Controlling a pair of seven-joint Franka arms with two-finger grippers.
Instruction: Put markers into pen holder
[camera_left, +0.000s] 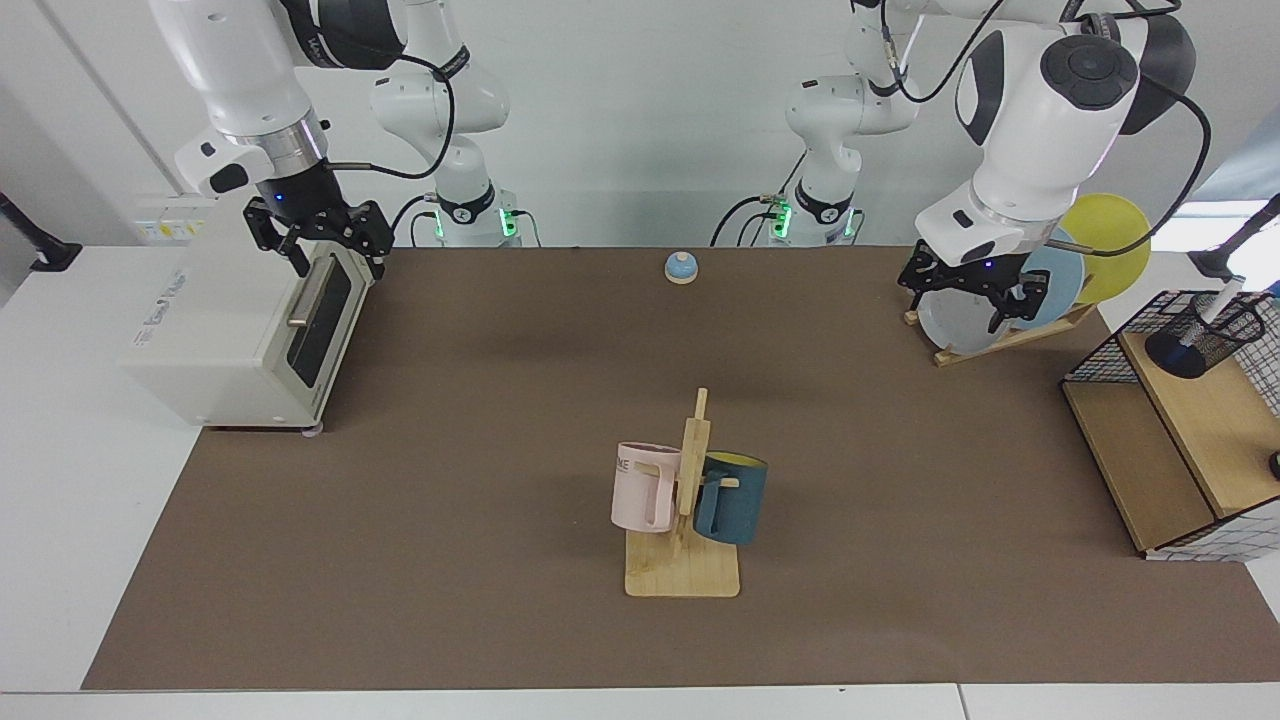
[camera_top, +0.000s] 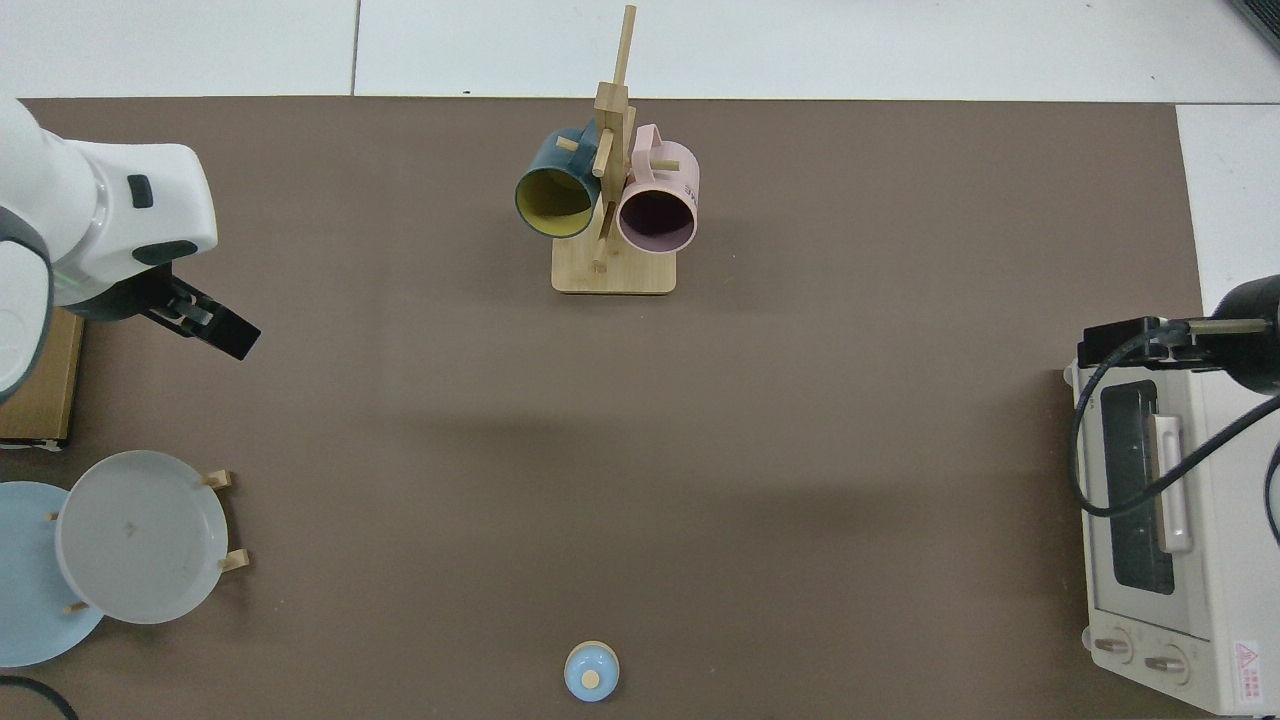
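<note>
Wire shelf (camera_left: 1160, 440): black wire-grid frame with wooden boards, at the table's edge on the left arm's side; cut off by the frame edge in both views.
Left gripper (camera_left: 968, 305): hung empty above the mat in front of the plate rack (camera_left: 1010, 335), fingers spread; well apart from the pen holder. From above only one dark finger (camera_top: 215, 328) showed under the white wrist.
Right gripper (camera_left: 318, 245): waited over the toaster oven (camera_left: 240, 330), fingers spread, holding nothing.
Pen holder (camera_left: 1200, 335): small black wire-mesh cup with a rolled rim, standing upright on the shelf's top board; out of sight from above.
Marker (camera_left: 1208, 315): slim white barrel, standing tilted inside the pen holder, top leaning over the rim; lower part blurred behind the mesh, print unreadable.
</note>
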